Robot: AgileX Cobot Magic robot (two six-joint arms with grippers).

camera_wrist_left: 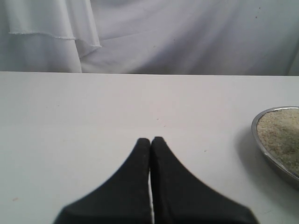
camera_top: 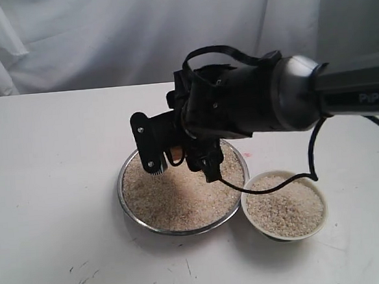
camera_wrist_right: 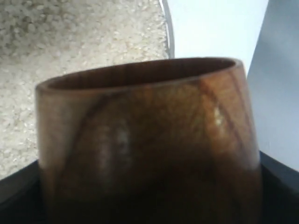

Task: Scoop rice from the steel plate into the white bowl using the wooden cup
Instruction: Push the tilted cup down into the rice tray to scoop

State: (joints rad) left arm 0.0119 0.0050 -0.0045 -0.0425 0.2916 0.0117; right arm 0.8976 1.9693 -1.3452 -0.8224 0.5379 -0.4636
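1. The wooden cup (camera_wrist_right: 149, 140) is in my right pincer (camera_top: 180, 162). The two black fingers stand wide apart with the cup squeezed between them.
2. The cup is over the far part of the steel plate (camera_top: 124, 198), just above the rice (camera_top: 180, 198). From the side I see only a small brown bit of it between the fingers. I cannot tell if it touches the rice.
3. In the right wrist view the cup is shiny red-brown, and rice lies past its rim. I cannot see what is inside it.
4. The rice covers almost the whole plate, right out to the thin silver rim.
5. The plate sits in the middle of the white desk (camera_top: 50, 191).
6. The white bowl (camera_top: 245, 206) is just to the right of the plate and a little nearer. Their rims are very close, but I cannot tell if they touch.
7. The bowl has rice in it too, nearly up to its rim.
8. A black wire (camera_top: 310, 153) hangs down from the right arm, over the far edge of the bowl.
9. My left pincer (camera_wrist_left: 150, 140) is closed, its tips pressed together with nothing between them. It hangs over the desk, apart from the plate.
10. A white cloth (camera_top: 104, 37) hangs behind the far edge of the desk.
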